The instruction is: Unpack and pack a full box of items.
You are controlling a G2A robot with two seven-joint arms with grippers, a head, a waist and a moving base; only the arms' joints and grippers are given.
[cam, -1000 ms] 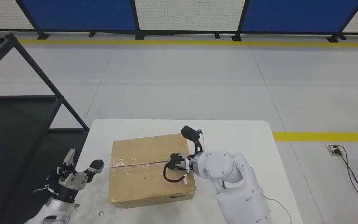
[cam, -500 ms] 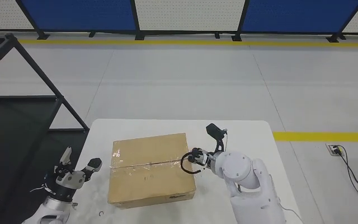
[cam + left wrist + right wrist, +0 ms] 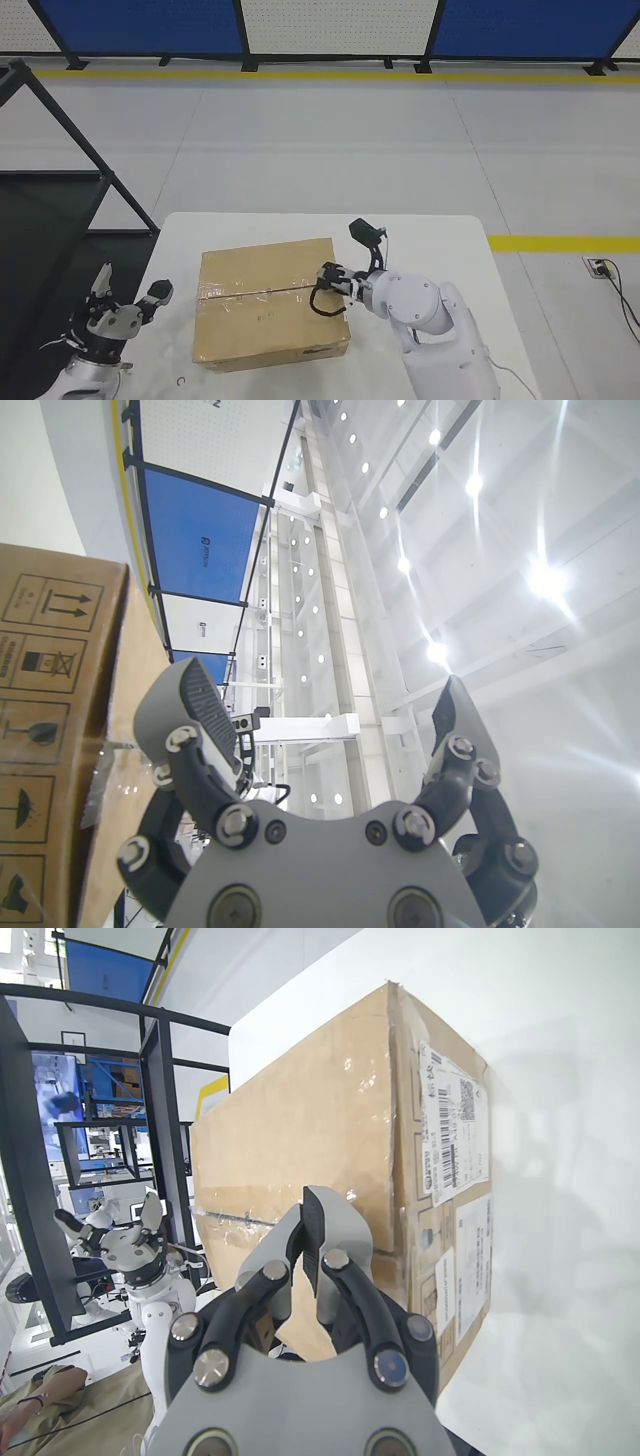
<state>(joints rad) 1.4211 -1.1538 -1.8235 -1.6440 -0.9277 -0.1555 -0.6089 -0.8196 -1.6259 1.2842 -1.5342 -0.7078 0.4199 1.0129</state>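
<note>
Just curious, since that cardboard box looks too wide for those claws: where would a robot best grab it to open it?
Probably not the box body, which is far wider than the open left gripper. The better hold is likely the end of the tape seam at the top edge, approached from the side where the shut right gripper sits.

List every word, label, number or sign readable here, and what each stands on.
On the box side, signs only: two up arrows, a crossed-out stack, a goblet, an umbrella; captions too small to read.
On the box's white labels: a barcode and a square code; print too small to read.
On the blue panel and the white panel: one small brand mark each, left unread.
</note>
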